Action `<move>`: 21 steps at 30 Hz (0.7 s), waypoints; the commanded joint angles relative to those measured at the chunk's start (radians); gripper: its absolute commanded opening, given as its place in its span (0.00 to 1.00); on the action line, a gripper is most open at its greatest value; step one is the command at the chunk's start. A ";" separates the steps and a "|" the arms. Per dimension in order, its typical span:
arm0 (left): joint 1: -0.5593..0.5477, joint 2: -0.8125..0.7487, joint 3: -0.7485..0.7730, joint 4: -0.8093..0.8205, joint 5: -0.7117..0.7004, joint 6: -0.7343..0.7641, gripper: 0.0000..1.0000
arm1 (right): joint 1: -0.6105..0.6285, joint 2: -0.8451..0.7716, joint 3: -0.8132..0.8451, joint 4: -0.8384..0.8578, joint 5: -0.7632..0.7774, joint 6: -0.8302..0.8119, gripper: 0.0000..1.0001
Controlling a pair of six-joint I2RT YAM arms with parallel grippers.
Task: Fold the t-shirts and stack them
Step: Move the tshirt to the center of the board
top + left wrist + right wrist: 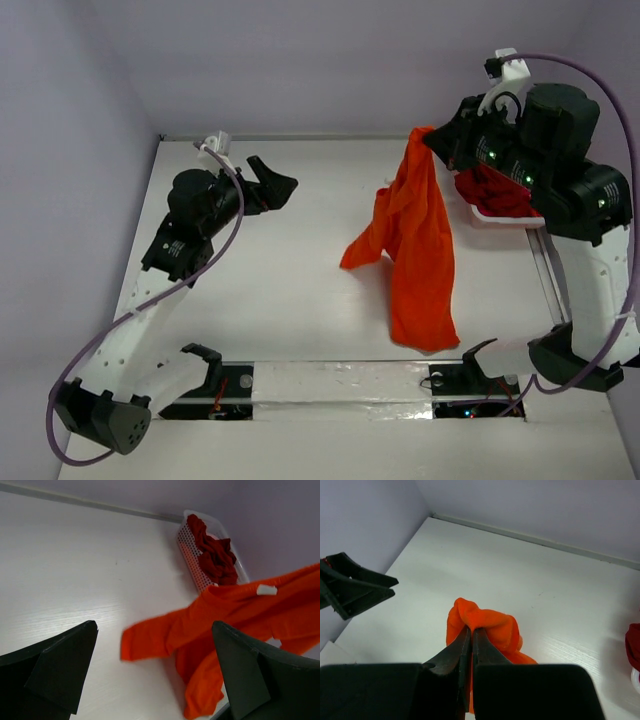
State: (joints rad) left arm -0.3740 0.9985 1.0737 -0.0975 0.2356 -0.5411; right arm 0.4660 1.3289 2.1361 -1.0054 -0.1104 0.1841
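**Q:** What lies nearest the arm bases, toward 5 o'clock on the tabletop?

**A:** The lower end of the orange t-shirt. The garment hangs lengthwise from a raised grip. Its bottom edge appears to reach the tabletop close to the near edge, though contact cannot be confirmed. One sleeve juts from the body toward 9 o'clock.

**Q:** What holds it up?

**A:** The right end effector, at about 1 o'clock in the overhead view. Its fingers are pressed together on a bunched fold of the orange cloth. A white neck label shows near the top, so the grip is probably close to the collar. Lifting from there lets the cloth's own weight draw it straight, presumably so it can be laid flat for folding.

**Q:** And the left end effector?

**A:** It is at about 10 o'clock, well apart from the shirt, with its fingers spread wide and holding nothing. It points toward the hanging cloth, which suggests it is waiting to take a second hold.

**Q:** What lies farthest?

**A:** The white lattice basket, at about 2 o'clock, holding crumpled dark red t-shirts. No folded stack is visible, so the task looks barely begun.
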 commanded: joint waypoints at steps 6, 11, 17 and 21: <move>-0.026 -0.142 -0.205 0.082 0.149 -0.040 0.97 | 0.006 -0.005 0.099 0.074 0.032 0.005 0.00; -0.026 -0.149 -0.285 0.091 0.133 -0.036 0.99 | 0.006 0.016 0.061 0.062 0.098 0.014 0.00; -0.026 -0.118 -0.224 0.088 0.127 -0.039 0.99 | 0.028 0.056 0.027 0.071 0.040 0.031 0.00; -0.026 -0.132 -0.222 0.091 0.117 -0.043 0.99 | 0.094 0.066 0.048 0.031 -0.011 -0.015 0.00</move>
State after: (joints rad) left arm -0.3977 0.8879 0.8032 -0.0624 0.3511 -0.5789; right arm 0.5011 1.4170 2.1654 -1.0065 -0.0582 0.2043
